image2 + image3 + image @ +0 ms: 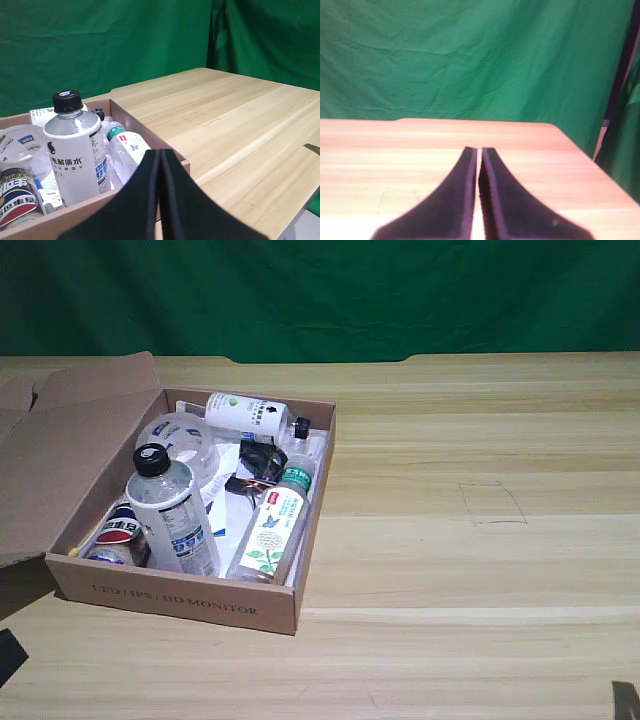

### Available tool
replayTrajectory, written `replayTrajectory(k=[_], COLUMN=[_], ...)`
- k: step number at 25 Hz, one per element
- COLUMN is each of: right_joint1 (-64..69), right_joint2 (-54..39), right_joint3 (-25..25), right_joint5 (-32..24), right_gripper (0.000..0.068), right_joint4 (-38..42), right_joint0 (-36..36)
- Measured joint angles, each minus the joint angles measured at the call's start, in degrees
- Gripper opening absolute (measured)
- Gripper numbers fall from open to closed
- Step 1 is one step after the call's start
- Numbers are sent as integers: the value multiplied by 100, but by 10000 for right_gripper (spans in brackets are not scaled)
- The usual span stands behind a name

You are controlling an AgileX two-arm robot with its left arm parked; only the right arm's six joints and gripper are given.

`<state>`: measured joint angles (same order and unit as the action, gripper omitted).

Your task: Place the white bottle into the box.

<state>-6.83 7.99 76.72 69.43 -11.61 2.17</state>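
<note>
Exterior view, white bottle (172,508): stands upright inside the box (180,595), near its front wall on the exterior view's left; black cap up, long axis vertical, label facing forward. So the placing looks done.
Exterior view, neighbours: a Pepsi can (117,537) touches it on the left; a clear bottle with green cap (273,525) lies on its side to the right; a white bottle with green dot label (245,411) lies along the back wall; a clear round container (181,445) sits behind.
Exterior view, table (480,570): bare wood with a pencilled square (492,503) well apart from the box.
Left wrist view, white bottle (76,150): upright, cap on; it appears empty, so probably fairly light. The smooth, stiff plastic may slip; I'd grip the labelled body mid-height.
Right wrist view, gripper (478,155): fingers pressed together, holding nothing, above bare table; bottle and box out of sight.
</note>
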Motion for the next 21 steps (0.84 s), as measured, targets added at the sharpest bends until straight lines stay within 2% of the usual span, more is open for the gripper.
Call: replayTrajectory(k=[6, 21], right_joint1=[397, 399], right_joint2=[-654, -755], right_joint3=[37, 145], right_joint5=[24, 24], right_gripper=[4, 4], right_joint4=[466, 534], right_joint0=[0, 0])
